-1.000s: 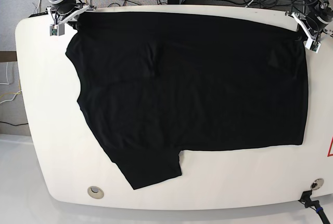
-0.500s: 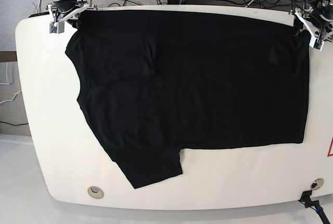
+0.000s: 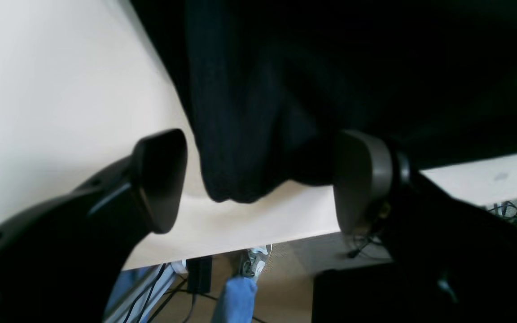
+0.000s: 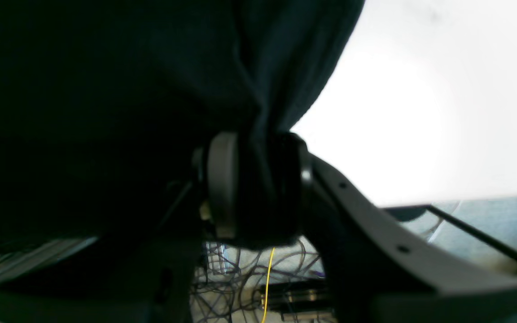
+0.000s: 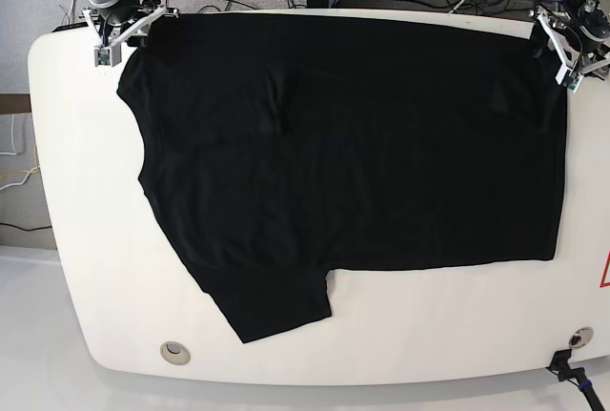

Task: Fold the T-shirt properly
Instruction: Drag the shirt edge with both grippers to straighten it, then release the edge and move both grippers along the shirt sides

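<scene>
The T-shirt (image 5: 353,144) lies flat, long axis running left-right.

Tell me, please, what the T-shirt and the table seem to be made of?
The T-shirt looks like soft, matte black knit fabric: fine ribs show in the left wrist view, and it creases and drapes loosely. The table seems a hard, smooth, off-white board, perhaps laminate or painted wood; which one cannot be told.

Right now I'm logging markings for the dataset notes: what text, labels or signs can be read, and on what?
No readable words or numbers anywhere.
Red triangular mark at the table edge: cut off, unreadable.
T-shirt: plain black, no print showing.
</scene>
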Controlling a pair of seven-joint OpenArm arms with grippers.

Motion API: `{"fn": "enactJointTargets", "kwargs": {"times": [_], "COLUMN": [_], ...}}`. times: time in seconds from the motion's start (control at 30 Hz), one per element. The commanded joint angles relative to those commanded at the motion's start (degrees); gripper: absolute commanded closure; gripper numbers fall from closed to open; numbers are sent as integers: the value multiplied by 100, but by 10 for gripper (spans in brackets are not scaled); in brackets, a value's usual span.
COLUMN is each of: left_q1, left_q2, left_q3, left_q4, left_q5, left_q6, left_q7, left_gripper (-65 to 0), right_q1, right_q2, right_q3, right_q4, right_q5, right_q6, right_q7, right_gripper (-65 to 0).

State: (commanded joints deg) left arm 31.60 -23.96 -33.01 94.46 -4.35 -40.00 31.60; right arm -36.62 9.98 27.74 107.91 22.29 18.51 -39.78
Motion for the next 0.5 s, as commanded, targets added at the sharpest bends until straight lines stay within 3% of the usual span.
{"fn": "enactJointTargets", "kwargs": {"times": [0.1,0.5], "left_q1": [18,149], "left_q2": [0,18], "left_q3": [0,-9], "left_q4": [-9,-457], "left_q5": [0,0], "left_q6": [0,0], "left_q7": [9,9], "left_gripper": [-339,-337], "right_q1": [9,-18], "right_q2": [0,9], "right_q3": [-18,0], "right_q4": [-9,-290], "right_q5": [0,0], "right_q6": [0,0], "right_q7": [0,26], "right_gripper": [-170,-168]}}
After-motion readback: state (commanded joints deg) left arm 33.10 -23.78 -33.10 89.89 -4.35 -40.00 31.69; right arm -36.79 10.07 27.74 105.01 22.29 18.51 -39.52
